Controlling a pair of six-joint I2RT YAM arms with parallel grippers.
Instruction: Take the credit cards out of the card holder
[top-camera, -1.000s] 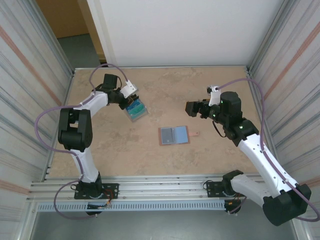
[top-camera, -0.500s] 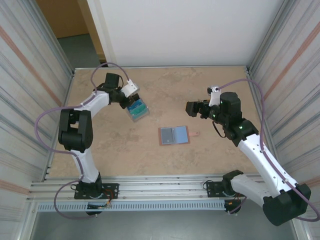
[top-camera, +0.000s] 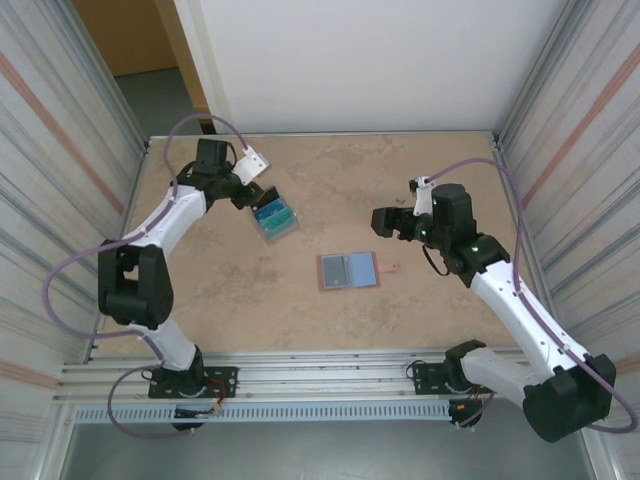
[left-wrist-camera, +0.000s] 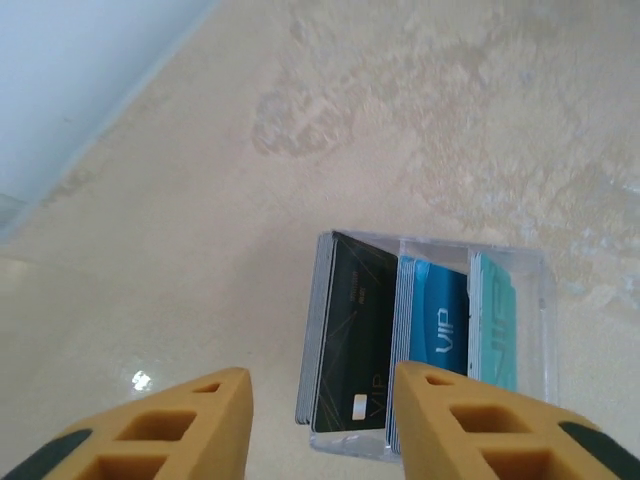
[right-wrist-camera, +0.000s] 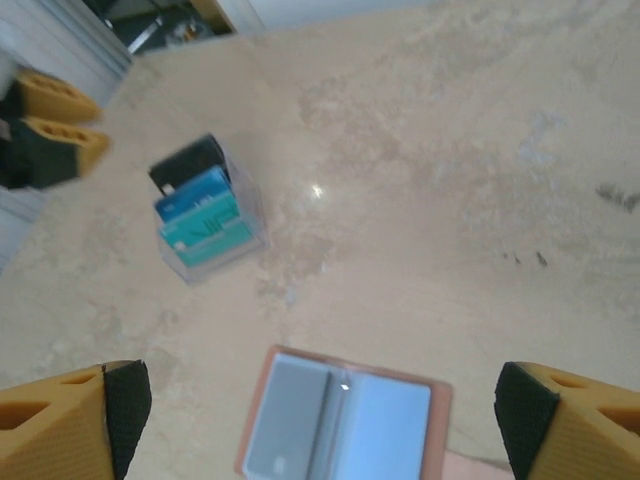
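At centre: holder (top-camera: 348, 271) lies open, flat.
At its 10 o'clock: cards (top-camera: 273, 218) stand in clear box (left-wrist-camera: 533, 290).
Left fingers (top-camera: 250, 197): apart, empty, beside box.
Right fingers (top-camera: 381, 221): wide, empty, at holder's 1 o'clock.
Next: pin one flap, slide any remaining card outward.

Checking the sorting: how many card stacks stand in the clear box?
3, side by side in the box, by the left wrist view: black stack left, blue stack middle, teal stack right. More cards may hide within each.
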